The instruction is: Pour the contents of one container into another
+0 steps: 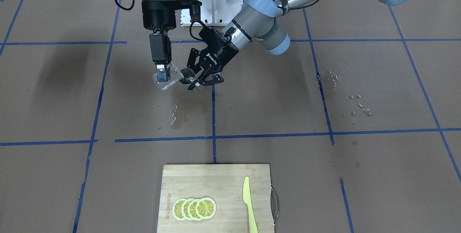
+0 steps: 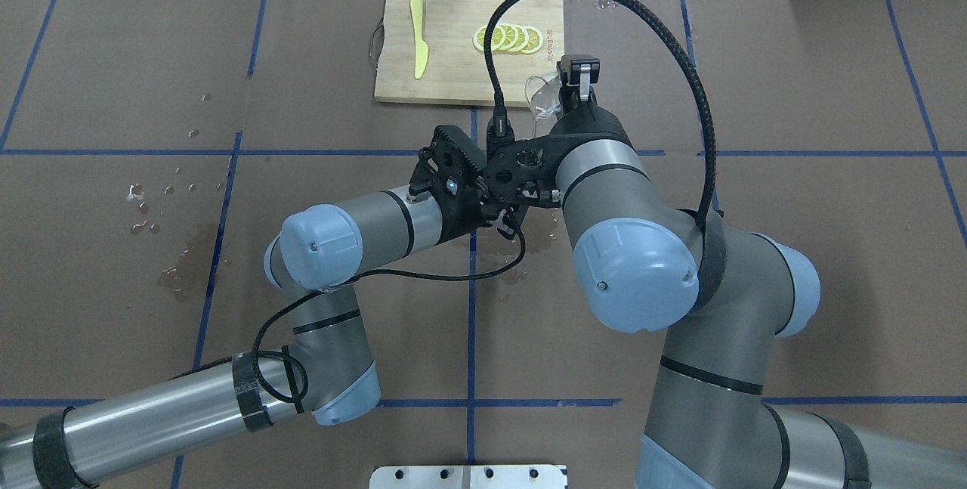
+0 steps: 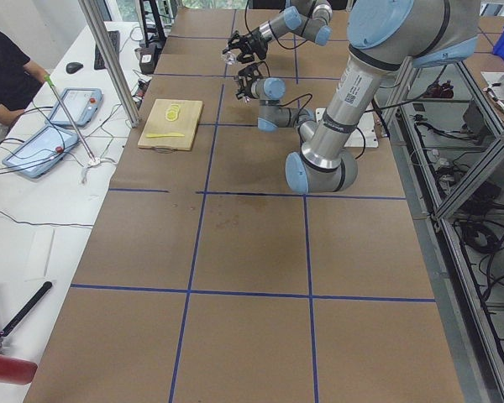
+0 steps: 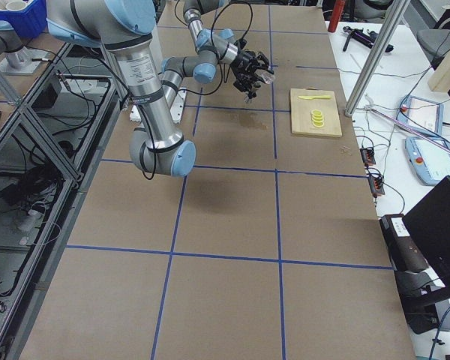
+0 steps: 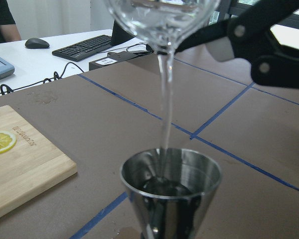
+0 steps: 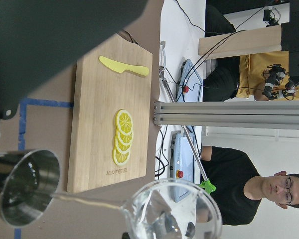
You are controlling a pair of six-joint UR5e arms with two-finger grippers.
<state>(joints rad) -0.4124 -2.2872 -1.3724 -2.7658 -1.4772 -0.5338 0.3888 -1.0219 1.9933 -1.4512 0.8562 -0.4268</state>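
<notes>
Clear glass [image 1: 170, 80], tipped over on its side, is clamped between the closed fingers of the right gripper [image 1: 162, 72]. A thin stream of water [image 5: 164, 99] runs from its lip into the metal cup [image 1: 186, 75] just beside it. The left gripper [image 1: 200, 81] pinches that cup by its lower part. Farther right, drops [image 1: 356, 105] spot the brown table [image 1: 378, 81].

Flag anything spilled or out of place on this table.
Water is spilled on the brown paper: a wet patch between the steel cup and the cutting board, and scattered droplets far off on the robot's left side. Odd, since the stream from the glass lands inside the cup now.
</notes>
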